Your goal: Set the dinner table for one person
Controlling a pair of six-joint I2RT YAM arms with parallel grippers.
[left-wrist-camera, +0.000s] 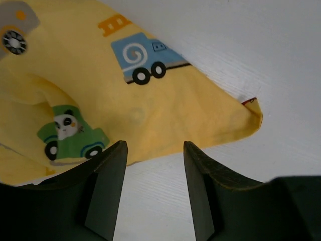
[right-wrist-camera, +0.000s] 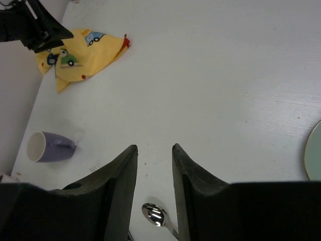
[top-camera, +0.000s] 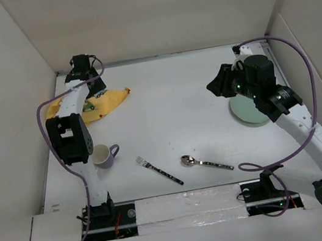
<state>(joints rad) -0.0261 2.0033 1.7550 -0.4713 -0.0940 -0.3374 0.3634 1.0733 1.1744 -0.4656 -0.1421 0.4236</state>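
left arm reaching far, left tool (left-wrist-camera: pixel 154 150) open, empty above yellow placemat (left-wrist-camera: pixel 165 105), right arm raised, right tool (right-wrist-camera: pixel 154 150) parted, empty

My right arm (top-camera: pixel 300 119) is covering part of the pale green plate (top-camera: pixel 244 114). My left gripper (left-wrist-camera: pixel 155 145) camera's left edge is cropping the yellow placemat (left-wrist-camera: pixel 160 108).

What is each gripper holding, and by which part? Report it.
Nothing. The left gripper hangs open over the yellow placemat; the right gripper is open and empty.

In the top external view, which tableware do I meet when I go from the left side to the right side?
purple mug → fork → spoon → pale green plate
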